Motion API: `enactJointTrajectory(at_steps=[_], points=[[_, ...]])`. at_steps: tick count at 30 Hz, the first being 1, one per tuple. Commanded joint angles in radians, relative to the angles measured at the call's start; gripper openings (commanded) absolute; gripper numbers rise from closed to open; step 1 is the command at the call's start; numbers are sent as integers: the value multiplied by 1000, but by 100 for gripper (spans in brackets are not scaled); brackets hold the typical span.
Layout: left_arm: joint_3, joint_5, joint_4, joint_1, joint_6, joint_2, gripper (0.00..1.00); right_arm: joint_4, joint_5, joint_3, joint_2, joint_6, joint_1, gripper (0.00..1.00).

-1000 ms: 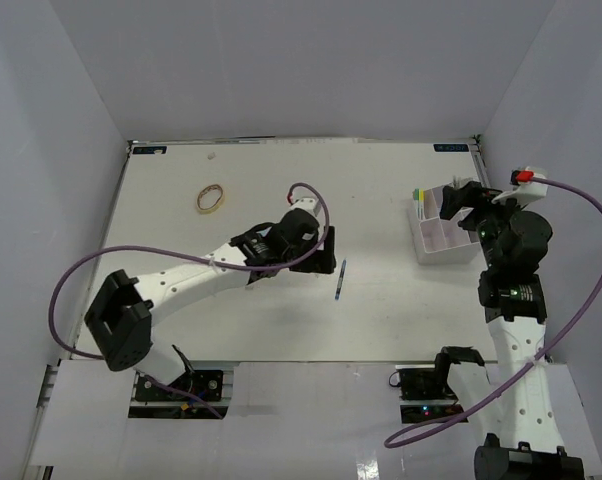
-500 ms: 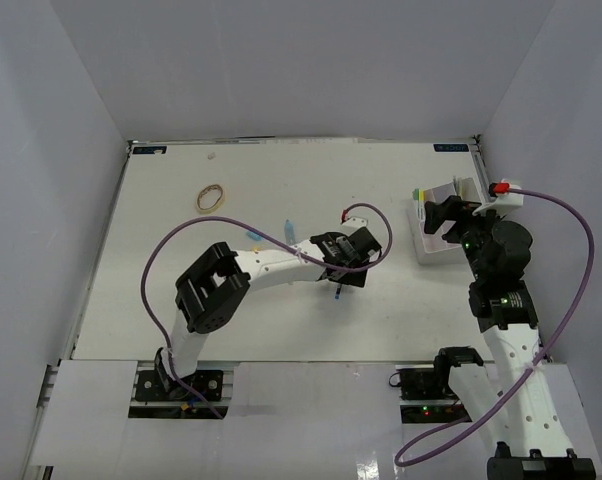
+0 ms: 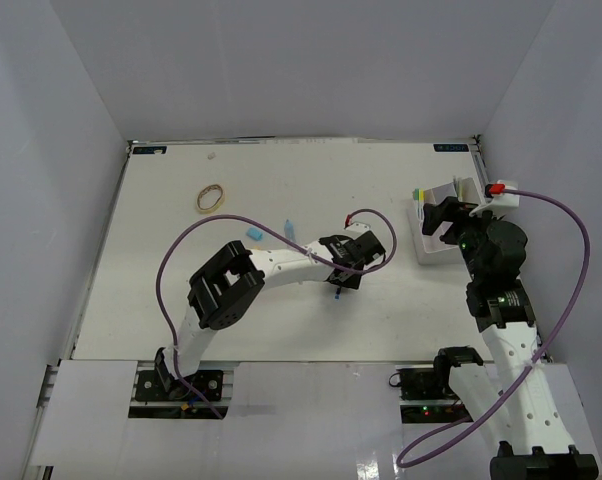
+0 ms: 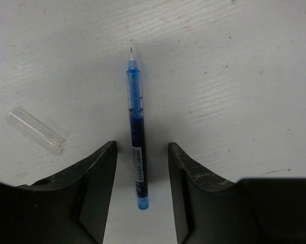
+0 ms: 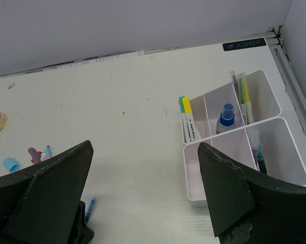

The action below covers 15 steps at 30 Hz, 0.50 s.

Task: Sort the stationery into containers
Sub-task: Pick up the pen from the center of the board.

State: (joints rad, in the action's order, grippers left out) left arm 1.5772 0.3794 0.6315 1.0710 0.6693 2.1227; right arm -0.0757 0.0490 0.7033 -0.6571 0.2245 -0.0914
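White table carries a divided box at its right edge, holding markers and a blue bottle. The right gripper hangs near it, wide and empty. The left gripper straddles a blue pen mid-table, its jaws half-spread and not touching it. A clear cap lies nearby.

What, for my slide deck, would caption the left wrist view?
Left gripper straddling a blue pen on the white table, a clear tube lying apart.

You can read "XDOF" on the black sticker at the table's far right edge. The blue pen's barrel print looks like "deli", though it's small.
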Motion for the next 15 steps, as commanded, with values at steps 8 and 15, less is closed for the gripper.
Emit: enactJointTrajectory(at_steps=[8, 15], points=[[-6, -4, 33, 10, 9, 13, 26, 40, -7, 1, -12, -30, -11, 90], [-20, 32, 22, 15, -13, -59, 3, 40, -38, 2, -18, -46, -13, 90]])
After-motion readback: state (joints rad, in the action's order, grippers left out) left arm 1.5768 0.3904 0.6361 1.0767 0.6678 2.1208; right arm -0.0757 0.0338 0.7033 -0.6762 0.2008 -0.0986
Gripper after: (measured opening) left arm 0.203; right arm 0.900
